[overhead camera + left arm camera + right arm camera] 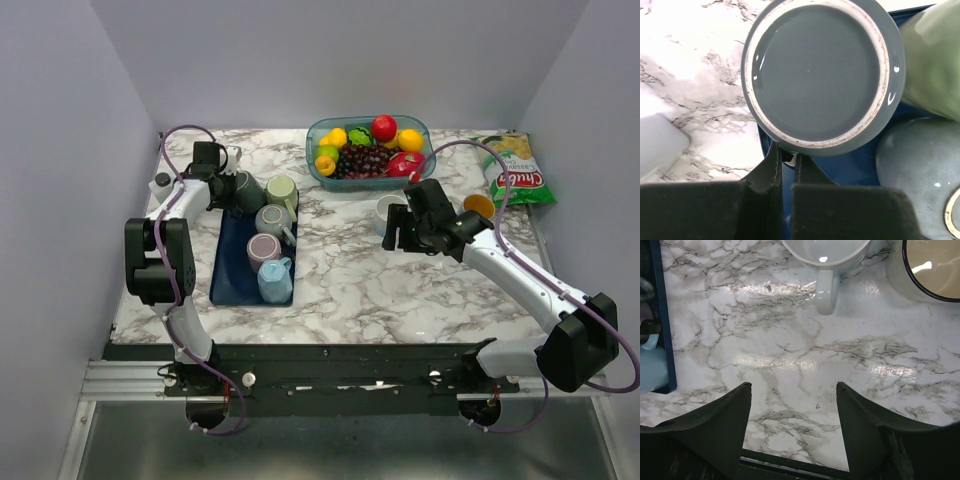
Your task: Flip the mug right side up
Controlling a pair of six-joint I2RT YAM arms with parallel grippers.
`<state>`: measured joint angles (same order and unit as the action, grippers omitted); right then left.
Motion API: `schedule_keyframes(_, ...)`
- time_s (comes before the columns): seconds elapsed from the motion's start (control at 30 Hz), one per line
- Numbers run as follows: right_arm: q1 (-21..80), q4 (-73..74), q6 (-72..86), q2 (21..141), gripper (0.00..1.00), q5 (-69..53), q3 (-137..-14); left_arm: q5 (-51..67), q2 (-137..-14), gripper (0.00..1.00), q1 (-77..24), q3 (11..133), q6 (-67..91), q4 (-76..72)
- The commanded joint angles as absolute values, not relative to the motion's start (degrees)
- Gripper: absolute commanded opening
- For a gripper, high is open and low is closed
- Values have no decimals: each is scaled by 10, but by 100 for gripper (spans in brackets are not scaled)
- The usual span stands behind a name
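Left end effector [787, 159] clamped on the grey mug [817, 70] at its lower edge, base facing me - right end effector [792, 390] open over bare desk [790, 355].

Left jaws at dark mug [245, 192], far end of blue tray [228, 268].

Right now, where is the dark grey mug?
In the top view, the dark grey mug is on the left side, at the far end of the blue tray, just left of the green mug. The left wrist view shows its base.
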<state>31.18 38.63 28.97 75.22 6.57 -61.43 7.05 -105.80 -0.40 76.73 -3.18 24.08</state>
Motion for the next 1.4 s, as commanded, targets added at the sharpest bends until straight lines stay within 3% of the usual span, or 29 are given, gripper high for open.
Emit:
schedule_keyframes(0.0,315,381,289,758,75,57,-623,63,-1063,0,-4,766,-28,229)
schedule_keyframes(1.0,315,349,294,726,76,21,-612,16,-893,0,-13,722,122,232)
schedule_keyframes(1.37,315,280,304,703,82,-107,-628,91,-785,0,-36,692,247,253)
